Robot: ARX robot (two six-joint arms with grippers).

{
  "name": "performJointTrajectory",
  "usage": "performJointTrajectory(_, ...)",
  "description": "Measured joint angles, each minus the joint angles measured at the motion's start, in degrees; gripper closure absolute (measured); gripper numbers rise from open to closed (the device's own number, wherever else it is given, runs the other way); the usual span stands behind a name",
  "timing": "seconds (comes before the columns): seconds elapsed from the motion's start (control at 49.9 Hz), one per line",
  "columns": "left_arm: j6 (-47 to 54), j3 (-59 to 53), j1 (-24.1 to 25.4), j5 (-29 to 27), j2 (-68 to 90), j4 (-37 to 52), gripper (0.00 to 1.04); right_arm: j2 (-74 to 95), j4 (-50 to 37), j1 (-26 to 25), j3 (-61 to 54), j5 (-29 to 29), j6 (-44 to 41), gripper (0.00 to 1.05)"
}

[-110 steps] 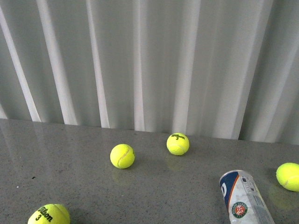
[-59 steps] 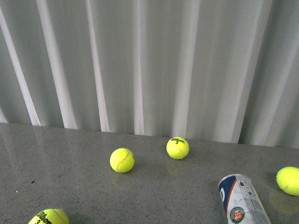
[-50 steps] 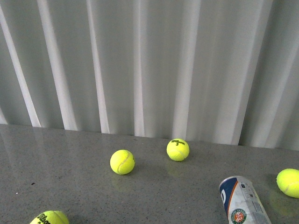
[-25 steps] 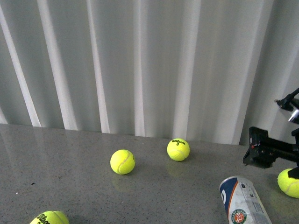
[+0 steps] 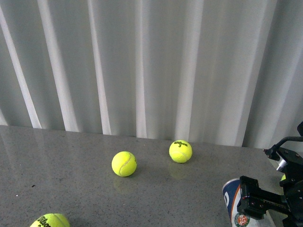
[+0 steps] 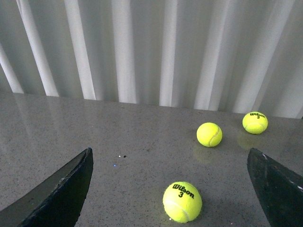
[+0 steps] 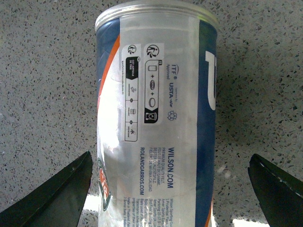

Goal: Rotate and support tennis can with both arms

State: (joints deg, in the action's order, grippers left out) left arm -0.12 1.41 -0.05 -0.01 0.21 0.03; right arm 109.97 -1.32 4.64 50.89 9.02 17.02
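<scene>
The tabletop [image 5: 71, 179] is grey stone with tiny specks, flat and a bit shiny. A white curtain [image 5: 142, 66] hangs in long folds behind it. 4 fuzzy yellow balls [image 5: 124, 163] sit there. The tennis can [image 7: 156, 118] lies on its side at about 4 o'clock from the back ball [image 5: 180, 151]. It is a round clear tube with a blue-and-white label and a silver rim.

The right gripper [image 7: 170, 155] has flat black fingers [image 7: 57, 194] spread wide, 1 on each side of the can, not squeezing it. The left gripper [image 6: 169, 151] is spread wide too and holds nothing.

Half a second ago the right arm [image 5: 293, 189] was higher. Now it is low, in front of the can.
</scene>
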Motion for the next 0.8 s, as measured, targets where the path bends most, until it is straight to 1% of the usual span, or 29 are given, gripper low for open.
performJointTrajectory(0.34, 0.0, 0.0, 0.0, 0.0, 0.0, 0.0, 0.07, 4.5, -4.9, 1.8, -2.3, -0.2, 0.5, 0.08)
performJointTrajectory(0.38, 0.0, 0.0, 0.0, 0.0, 0.0, 0.0, 0.07, 5.0, -5.4, 1.8, -2.6, -0.1, 0.7, 0.13)
performJointTrajectory(0.481, 0.0, 0.0, 0.0, 0.0, 0.0, 0.0, 0.07, 6.1, -6.9, 2.0, -3.2, 0.0, 1.0, 0.31)
performJointTrajectory(0.541, 0.0, 0.0, 0.0, 0.0, 0.0, 0.0, 0.07, 6.1, -7.2, 2.1, -3.3, -0.2, 1.2, 0.40)
performJointTrajectory(0.601, 0.0, 0.0, 0.0, 0.0, 0.0, 0.0, 0.07, 6.1, -7.3, 2.1, -3.3, -0.3, 1.2, 0.46)
performJointTrajectory(0.721, 0.0, 0.0, 0.0, 0.0, 0.0, 0.0, 0.07, 5.4, -7.3, 2.3, -3.3, -0.6, 1.0, 0.60)
performJointTrajectory(0.801, 0.0, 0.0, 0.0, 0.0, 0.0, 0.0, 0.07, 4.7, -7.3, 2.6, -3.6, -1.3, 0.4, 0.66)
